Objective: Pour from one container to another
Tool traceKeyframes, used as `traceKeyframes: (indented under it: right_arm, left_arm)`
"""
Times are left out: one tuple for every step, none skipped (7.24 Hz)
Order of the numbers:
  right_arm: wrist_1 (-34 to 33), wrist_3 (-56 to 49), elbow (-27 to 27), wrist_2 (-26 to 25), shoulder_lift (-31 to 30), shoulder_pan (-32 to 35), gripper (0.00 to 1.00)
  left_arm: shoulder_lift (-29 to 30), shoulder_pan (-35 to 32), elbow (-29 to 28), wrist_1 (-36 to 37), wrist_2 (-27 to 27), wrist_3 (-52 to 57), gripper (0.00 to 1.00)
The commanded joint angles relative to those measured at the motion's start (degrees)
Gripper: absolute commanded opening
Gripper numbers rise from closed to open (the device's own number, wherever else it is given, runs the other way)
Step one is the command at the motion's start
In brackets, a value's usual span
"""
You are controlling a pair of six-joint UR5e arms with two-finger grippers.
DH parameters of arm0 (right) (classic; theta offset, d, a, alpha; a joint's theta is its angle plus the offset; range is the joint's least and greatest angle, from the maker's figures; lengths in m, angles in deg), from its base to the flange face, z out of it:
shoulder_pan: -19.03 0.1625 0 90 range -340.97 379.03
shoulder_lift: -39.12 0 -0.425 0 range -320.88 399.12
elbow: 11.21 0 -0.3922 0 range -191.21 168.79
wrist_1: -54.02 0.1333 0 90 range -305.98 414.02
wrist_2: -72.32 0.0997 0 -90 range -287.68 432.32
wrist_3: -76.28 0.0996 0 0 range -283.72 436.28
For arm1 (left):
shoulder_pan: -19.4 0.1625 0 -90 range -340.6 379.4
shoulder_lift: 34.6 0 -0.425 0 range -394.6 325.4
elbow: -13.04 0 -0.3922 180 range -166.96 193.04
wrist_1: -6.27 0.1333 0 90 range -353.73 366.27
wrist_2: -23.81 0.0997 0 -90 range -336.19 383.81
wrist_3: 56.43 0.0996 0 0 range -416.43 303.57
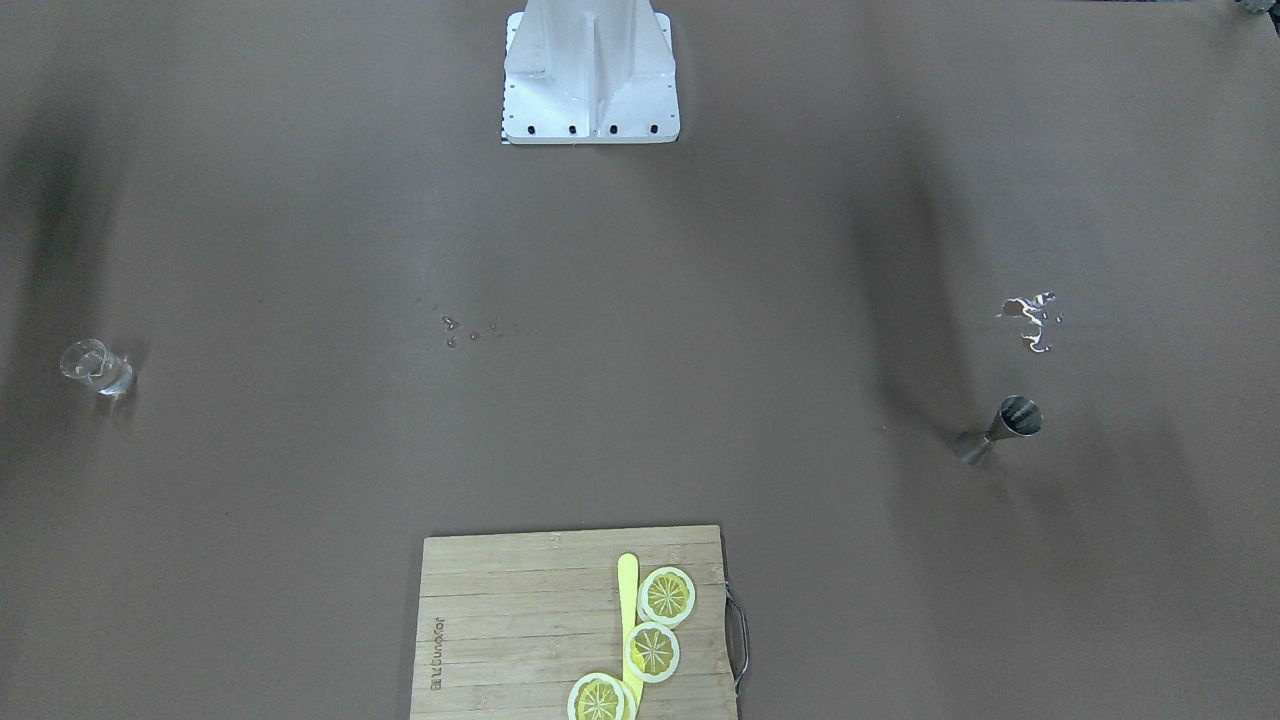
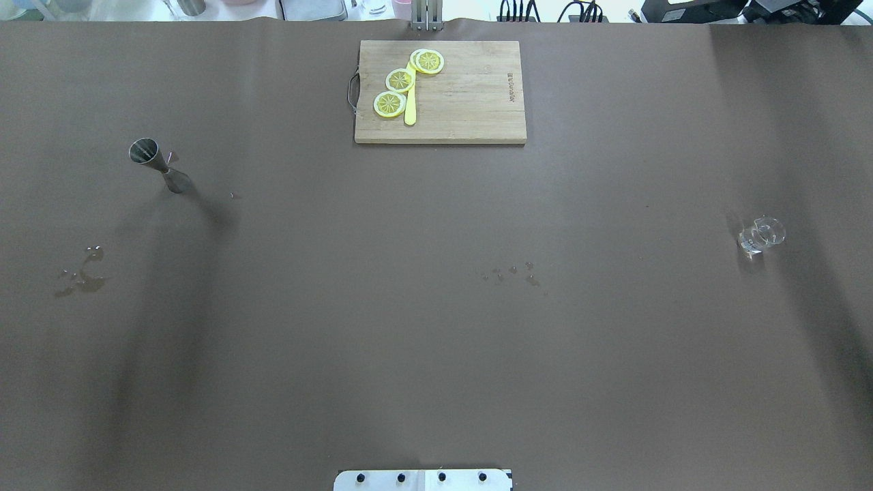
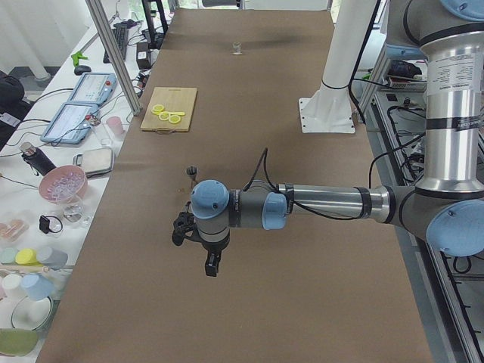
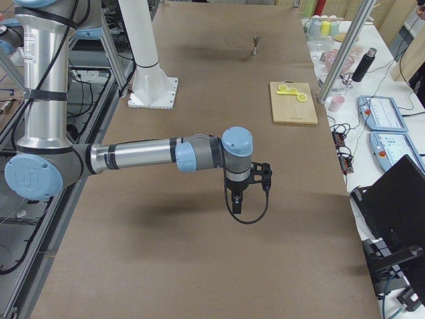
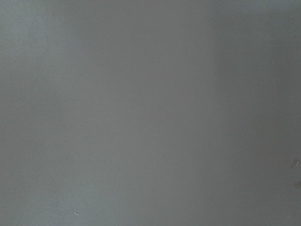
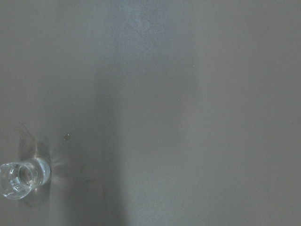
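A small metal jigger [image 1: 1005, 425] [image 2: 155, 162] stands upright on the brown table on my left side, also seen as the jigger [image 3: 192, 171] [image 4: 255, 45]. A small clear glass [image 1: 97, 368] [image 2: 760, 236] stands far off on my right side; the right wrist view shows the glass [image 6: 21, 178] at its lower left. My left gripper [image 3: 211, 265] and my right gripper [image 4: 236, 201] hang above the table and show only in the side views, so I cannot tell whether they are open or shut. Neither touches a container.
A wooden cutting board [image 2: 470, 95] [image 1: 520, 620] with lemon slices [image 2: 400, 80] and a yellow knife lies at the far middle edge. Spilled liquid [image 1: 1032, 318] [image 2: 82, 276] lies near the jigger, and small drops [image 2: 508, 273] mid-table. The robot base [image 1: 590, 75] stands at the near edge.
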Motion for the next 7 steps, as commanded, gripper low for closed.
traceKeyframes:
  right_arm:
    - [0.12,-0.56,-0.03,-0.02,0.05,-0.25,1.00]
    - [1.16,-0.56,-0.47,-0.37,0.22,-1.99,1.00]
    - [4.57,-0.13,-0.38,-0.80,-0.39,-2.09,1.00]
    - [5.47,-0.12,-0.38,-0.90,-0.91,-2.09,1.00]
    - [5.48,-0.12,-0.47,-0.72,-0.92,-2.09,1.00]
    - [5.48,-0.30,-0.47,-0.63,-0.92,-2.09,1.00]
    - [6.26,0.14,-0.47,-0.63,-0.66,-2.09,1.00]
  left_arm:
    - [1.09,0.00,1.53,-0.10,0.03,-4.15,0.98]
    - [1.09,0.00,3.45,-0.10,0.03,-7.05,0.98]
    - [1.09,0.00,4.60,-0.27,0.03,-8.47,0.98]
    - [1.18,0.00,4.88,-0.97,0.20,-9.18,0.98]
    - [1.26,0.09,5.23,-3.50,0.38,-12.41,0.98]
    - [1.26,0.44,5.23,-6.92,0.29,-17.05,0.98]
    - [1.35,0.87,5.32,-9.04,0.47,-18.84,0.98]
